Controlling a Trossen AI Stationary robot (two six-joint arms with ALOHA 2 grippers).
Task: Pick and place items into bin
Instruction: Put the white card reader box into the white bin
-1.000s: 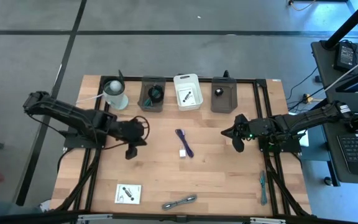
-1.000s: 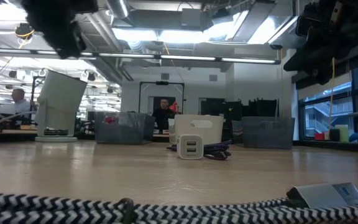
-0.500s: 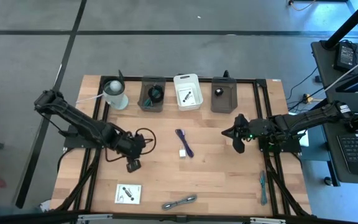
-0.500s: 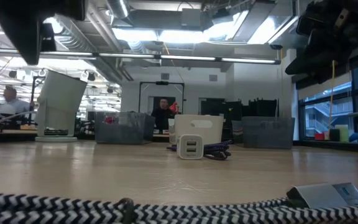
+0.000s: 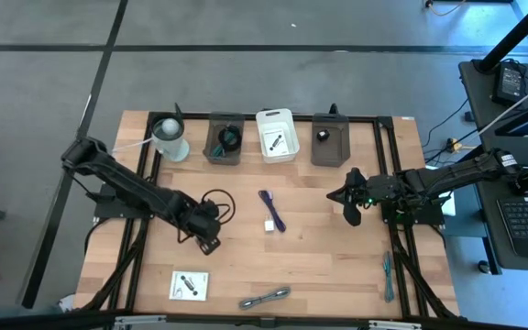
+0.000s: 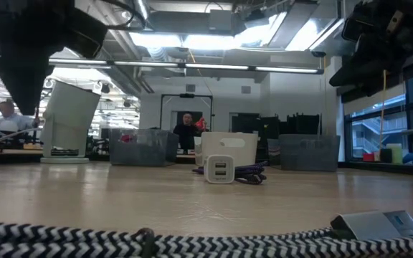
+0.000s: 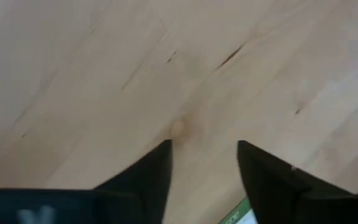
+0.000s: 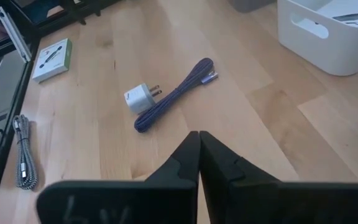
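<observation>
The left gripper (image 5: pixel 208 245) hangs with its jaws apart and empty above bare desk (image 5: pixel 319 247), short of the white box (image 5: pixel 190 285). A slanted descent could skid the flat box. The right gripper (image 5: pixel 349 207) waits pinched closed.

Your bench (image 5: pixel 319 229) is pale blond wood with darker grain streaks, framed in black rails. On it you have a purple cable (image 5: pixel 271 209) beside a white charger cube (image 5: pixel 269 225), a small white box (image 5: pixel 190 285) printed in black, a grey braided cord (image 5: pixel 265 297) that shows a black-and-white zigzag weave up close, and a teal tool (image 5: pixel 388 276). Your bins run dark grey (image 5: pixel 225 138), white (image 5: pixel 276 135), dark grey (image 5: pixel 329 139). Both claws, left (image 5: pixel 208 245) and right (image 5: pixel 348 209), are black.
</observation>
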